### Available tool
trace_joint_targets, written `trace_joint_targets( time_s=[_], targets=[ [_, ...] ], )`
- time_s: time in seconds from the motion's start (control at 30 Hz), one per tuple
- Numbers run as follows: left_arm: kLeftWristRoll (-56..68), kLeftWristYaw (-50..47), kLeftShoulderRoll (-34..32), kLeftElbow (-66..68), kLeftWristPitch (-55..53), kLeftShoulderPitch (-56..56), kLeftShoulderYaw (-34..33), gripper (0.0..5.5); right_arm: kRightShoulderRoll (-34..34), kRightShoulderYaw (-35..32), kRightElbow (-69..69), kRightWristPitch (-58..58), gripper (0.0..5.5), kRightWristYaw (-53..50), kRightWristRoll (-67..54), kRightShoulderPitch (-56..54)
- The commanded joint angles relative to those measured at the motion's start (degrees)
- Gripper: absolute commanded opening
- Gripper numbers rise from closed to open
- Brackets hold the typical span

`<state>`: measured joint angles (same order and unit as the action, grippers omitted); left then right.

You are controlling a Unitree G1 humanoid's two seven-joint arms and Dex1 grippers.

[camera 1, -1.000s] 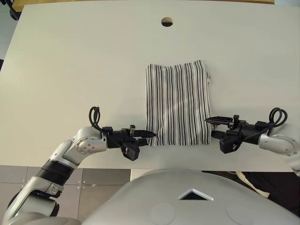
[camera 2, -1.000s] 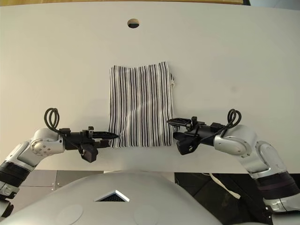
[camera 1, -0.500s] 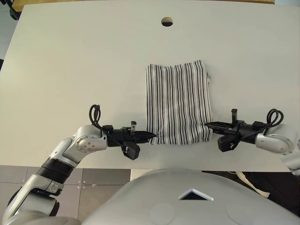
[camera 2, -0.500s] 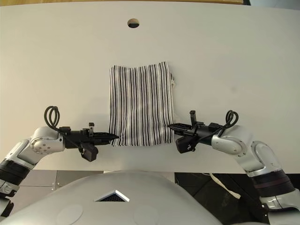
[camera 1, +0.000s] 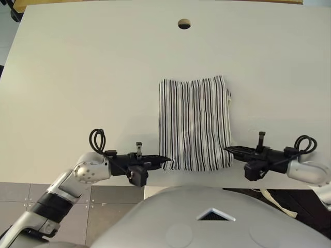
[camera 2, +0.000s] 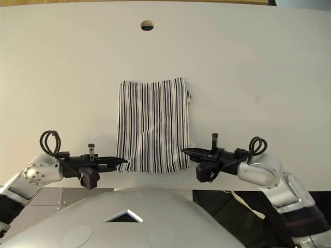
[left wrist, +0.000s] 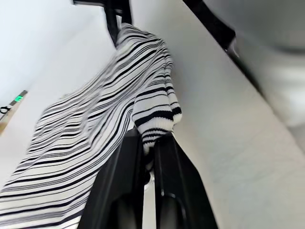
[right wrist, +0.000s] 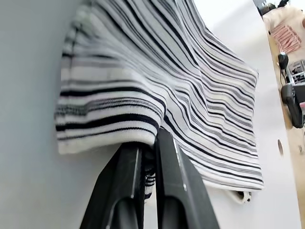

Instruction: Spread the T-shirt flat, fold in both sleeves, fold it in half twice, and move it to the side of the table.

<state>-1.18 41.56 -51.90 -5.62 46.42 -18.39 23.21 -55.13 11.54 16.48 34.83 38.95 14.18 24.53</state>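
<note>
T-shirt (camera 1: 195, 124), folded to a striped rectangle, lies by the table's (camera 1: 77, 77) near edge; left gripper (camera 1: 164, 159) is clamped on its near left corner, right gripper (camera 1: 227, 150) on its near right corner

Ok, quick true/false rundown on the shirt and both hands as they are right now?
1. The shirt lies as a narrow rectangle with no sleeve sticking out. True.
2. The left hand is shut on the shirt's near left corner. True.
3. The right hand hangs open, clear of the shirt. False: it is shut on the near right corner.
4. The shirt covers the hole in the table. False: the hole is uncovered, well beyond the shirt's far edge.
5. The shirt's near edge lies close to the table's near edge. True.
</note>
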Motion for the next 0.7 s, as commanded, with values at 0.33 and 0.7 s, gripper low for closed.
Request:
trace_joint_targets(
  time_s=[0.33,0.7],
  targets=[
    [-10.2,-15.5,18.0,19.6,-12.1,19.0,-7.9,0.1,17.5,0.7,-17.2,-12.0,0.1,-7.6,0.2,-22.5],
    [-17.2,-21.6,24.3,26.5,-13.2,25.3,-6.9,0.87,24.4,1.0,-26.2,-15.1,0.96,-16.6,5.9,-31.1]
  ],
)
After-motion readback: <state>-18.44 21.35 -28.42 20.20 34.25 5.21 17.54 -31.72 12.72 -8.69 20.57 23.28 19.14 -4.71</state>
